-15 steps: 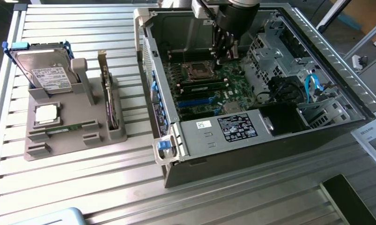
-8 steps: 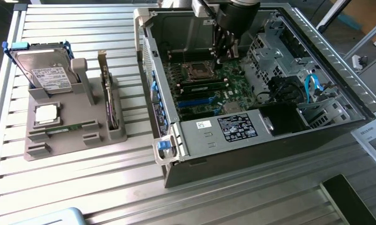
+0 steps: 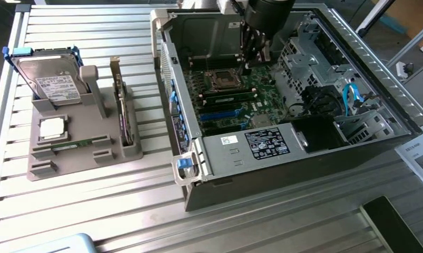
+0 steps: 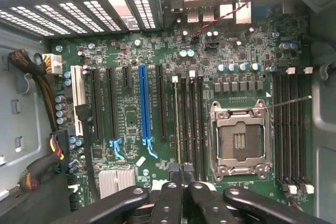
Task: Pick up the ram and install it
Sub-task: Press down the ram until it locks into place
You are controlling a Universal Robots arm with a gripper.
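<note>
The ram (image 4: 177, 124) stands on edge in a memory slot beside the open CPU socket (image 4: 240, 140), a thin green strip seen from above. In the exterior view the ram (image 3: 229, 97) lies along the slots in the middle of the motherboard. My gripper (image 4: 181, 169) is shut, its black fingertips together right over one end of that stick; I cannot tell whether they touch it. From outside, the gripper (image 3: 248, 66) reaches straight down into the open computer case (image 3: 197, 174).
On the exterior view's left a grey holder (image 3: 36, 158) carries a hard drive (image 3: 53, 81), a chip, an upright card (image 3: 118, 100) and a second green stick (image 3: 81, 143). Inside the case are a blue expansion slot (image 4: 144, 103), cable bundles (image 4: 31, 66) and the power supply (image 3: 261, 142).
</note>
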